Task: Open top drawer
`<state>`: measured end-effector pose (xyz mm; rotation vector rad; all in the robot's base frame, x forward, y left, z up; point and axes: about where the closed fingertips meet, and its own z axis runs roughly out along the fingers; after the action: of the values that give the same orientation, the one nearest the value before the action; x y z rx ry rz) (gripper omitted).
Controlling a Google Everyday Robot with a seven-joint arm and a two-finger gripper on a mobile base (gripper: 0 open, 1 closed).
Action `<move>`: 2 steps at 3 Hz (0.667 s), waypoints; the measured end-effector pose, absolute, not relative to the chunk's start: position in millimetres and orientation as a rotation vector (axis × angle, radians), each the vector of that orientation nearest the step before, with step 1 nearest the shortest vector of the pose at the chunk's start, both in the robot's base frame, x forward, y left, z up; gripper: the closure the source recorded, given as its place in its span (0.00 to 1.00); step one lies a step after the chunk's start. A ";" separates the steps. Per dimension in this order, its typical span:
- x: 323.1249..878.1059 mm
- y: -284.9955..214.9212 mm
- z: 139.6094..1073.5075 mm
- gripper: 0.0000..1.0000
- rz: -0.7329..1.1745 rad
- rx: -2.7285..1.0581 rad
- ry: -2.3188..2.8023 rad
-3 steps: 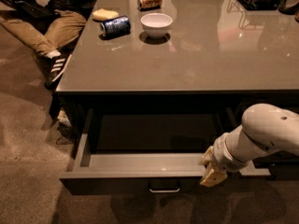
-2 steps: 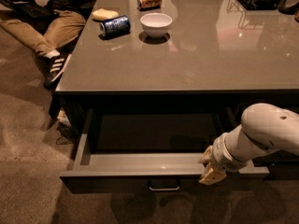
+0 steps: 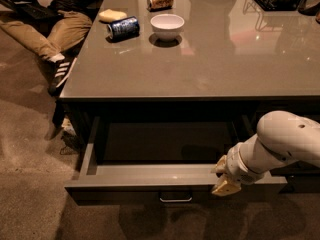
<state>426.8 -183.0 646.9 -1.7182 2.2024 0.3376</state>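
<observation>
1. top drawer (image 3: 150,176) sits under the table (image 3: 210,69), pulled well out toward near side, interior exposed. task looks done or v. nearly.
2. gripper (image 3: 226,178) at drawer's near front edge, right of the bar handle (image 3: 175,199). open.
3. left: maybe last bit of travel, then retract arm.
4. vs 1 s ago: drawer extension & gripper pos. essentially unchanged.

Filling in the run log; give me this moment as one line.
task: open top drawer | top drawer: pulled well out | gripper: at its front edge, right of the handle
</observation>
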 end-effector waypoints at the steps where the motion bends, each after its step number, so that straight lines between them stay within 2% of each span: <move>1: 426.3 -182.4 646.7 0.05 0.338 -1.720 2.202; 2: 426.1 -182.1 646.6 0.00 0.339 -1.722 2.202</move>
<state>426.1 -182.1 646.6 -1.7217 2.2016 0.3385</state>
